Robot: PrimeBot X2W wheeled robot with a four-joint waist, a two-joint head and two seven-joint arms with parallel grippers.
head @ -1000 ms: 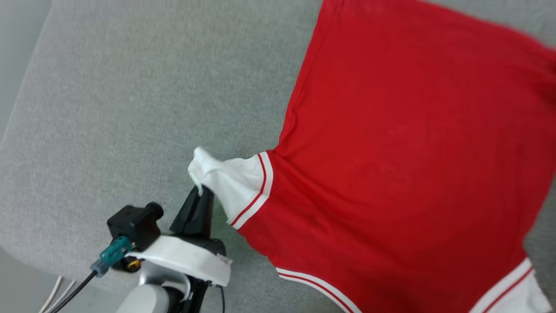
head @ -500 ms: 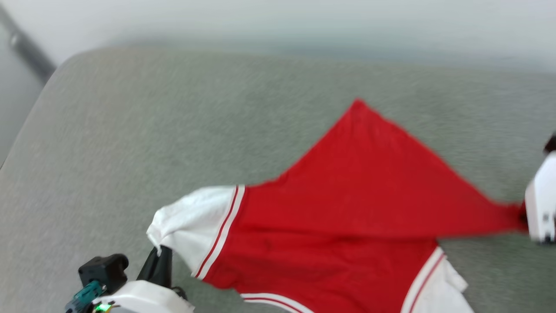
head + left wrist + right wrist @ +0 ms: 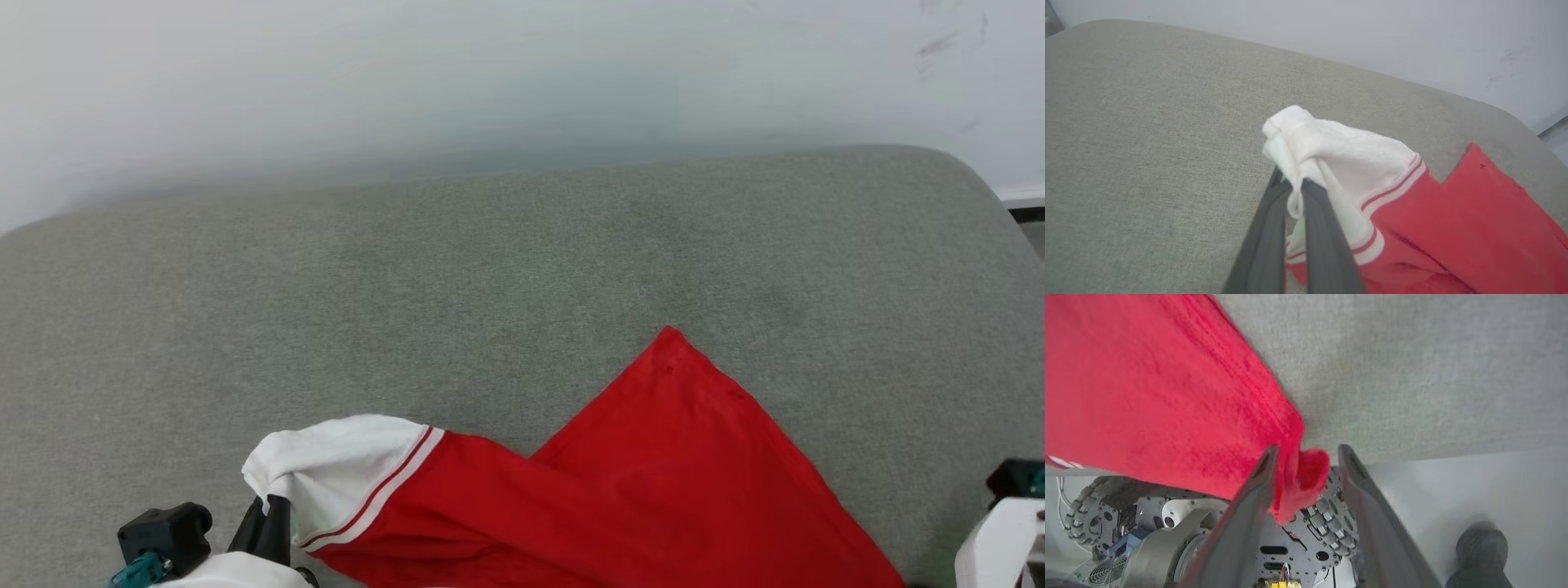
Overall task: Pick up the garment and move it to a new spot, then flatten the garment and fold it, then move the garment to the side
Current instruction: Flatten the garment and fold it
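left gripper [image 3: 1292,192] is clamped shut on the white sleeve [image 3: 1331,147] of the red jersey [image 3: 653,457], holding it bunched well above the grey cushion [image 3: 490,261]. right gripper [image 3: 1306,457] has its fingers apart, with the red corner [image 3: 1306,469] loose between them, not pinched. jersey sits at the cushion's near edge, folded over itself, right side hanging off the edge. to flatten well, hold the sleeve firm, pinch that corner deep, pull both ends apart low and even, then lay it further in.
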